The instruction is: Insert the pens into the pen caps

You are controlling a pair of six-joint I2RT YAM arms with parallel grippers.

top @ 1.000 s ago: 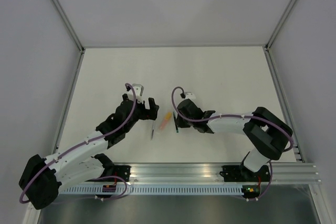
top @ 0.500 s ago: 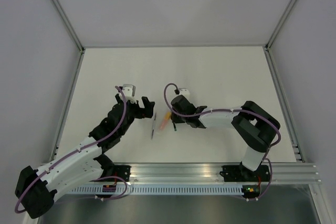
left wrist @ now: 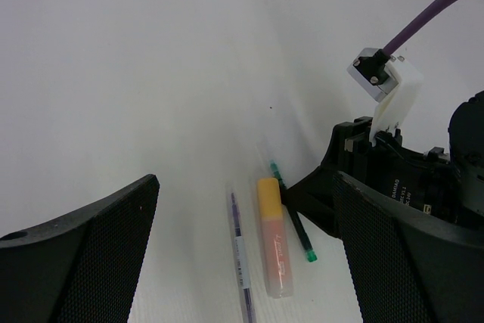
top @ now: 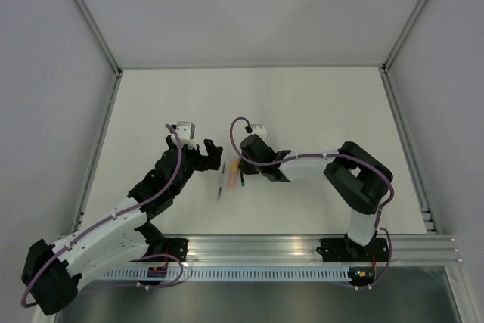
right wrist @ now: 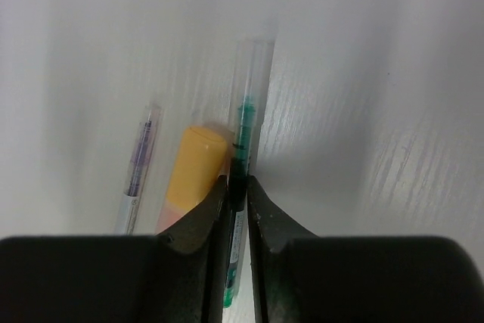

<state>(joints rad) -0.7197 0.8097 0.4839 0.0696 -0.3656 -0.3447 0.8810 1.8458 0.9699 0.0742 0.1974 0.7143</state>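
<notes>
Right gripper (right wrist: 236, 187): jaws nearly together, pinching the green pen (right wrist: 243, 119) across its shaft. In the right wrist view the pen runs straight away from the camera. Its near part sits between the two fingertips, and its far part is a clear tube with a teal core that reaches well past the tips. The pen appears to lie flat on the white table (top: 318, 111); whether it is lifted at all cannot be told.

The orange pen (right wrist: 195, 168) lies just left of the green pen in that view and roughly parallel to it. It presses against the outer side of the left-hand finger. Whether it touches the green pen cannot be told. Its far part is an orange-yellow end (left wrist: 268, 196), and the rest of the barrel is a paler peach. Whether that end is a seated cap is unclear.

The thin pen (right wrist: 136, 168) is next over, apart from the orange pen and clear of the fingers.

Left gripper (left wrist: 246, 183): jaws spread wide and holding nothing. In the left wrist view all three pens lie on the table between and beyond its two fingers (left wrist: 91, 247), touching neither. The order across that view is thin pen, orange pen, green pen, with the right gripper's black body at the green pen's side.

From overhead, the pens sit near the table's middle, between the two wrists.
</notes>
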